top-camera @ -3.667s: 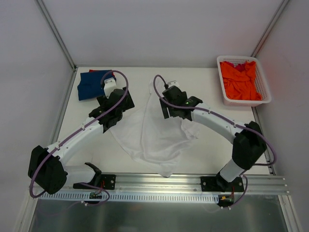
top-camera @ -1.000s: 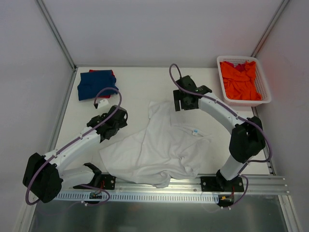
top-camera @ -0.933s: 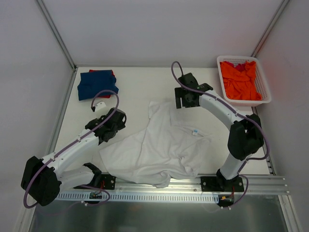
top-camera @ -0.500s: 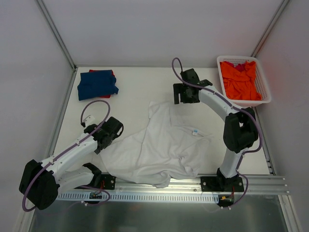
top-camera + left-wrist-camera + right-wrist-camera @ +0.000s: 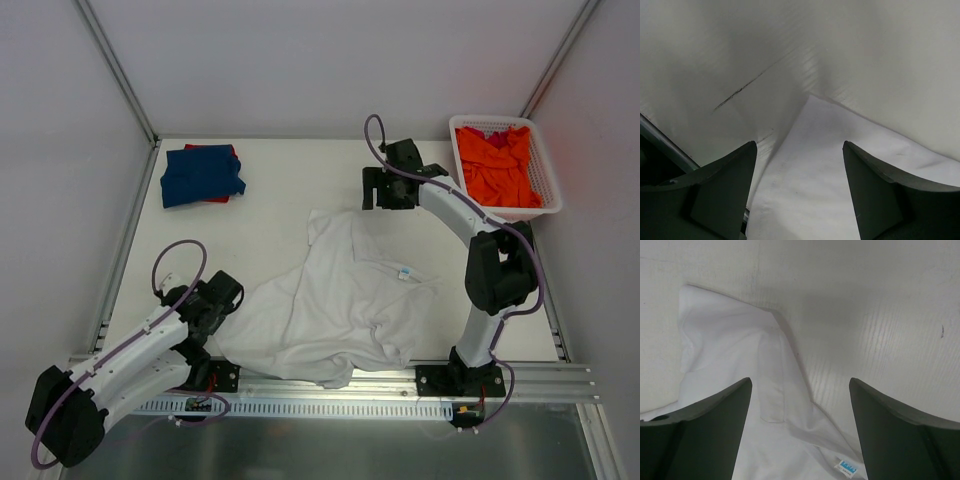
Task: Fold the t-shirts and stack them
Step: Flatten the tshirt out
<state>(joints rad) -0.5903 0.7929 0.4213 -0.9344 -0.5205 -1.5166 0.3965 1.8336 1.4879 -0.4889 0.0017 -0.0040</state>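
Note:
The white t-shirt (image 5: pixel 330 305) lies crumpled on the table's middle and front. My left gripper (image 5: pixel 222 308) is open at its left corner; the left wrist view shows that corner (image 5: pixel 815 165) between the spread jaws, not gripped. My right gripper (image 5: pixel 377 196) is open above the far end of the shirt; the right wrist view shows a sleeve (image 5: pixel 772 375) and a blue label (image 5: pixel 848 466) below it. A folded dark blue t-shirt (image 5: pixel 201 173) lies at the far left on a red one (image 5: pixel 222 150). An orange t-shirt (image 5: pixel 495 165) fills the basket.
The white lattice basket (image 5: pixel 548 185) stands at the far right corner. A metal rail (image 5: pixel 340 378) runs along the near edge, with both arm bases on it. White walls and frame posts close in the table on three sides.
The left arm has drawn back toward the near left, down along the shirt's left edge. The right gripper has moved a little farther back, off the shirt. The shirt has lain still for the last second.

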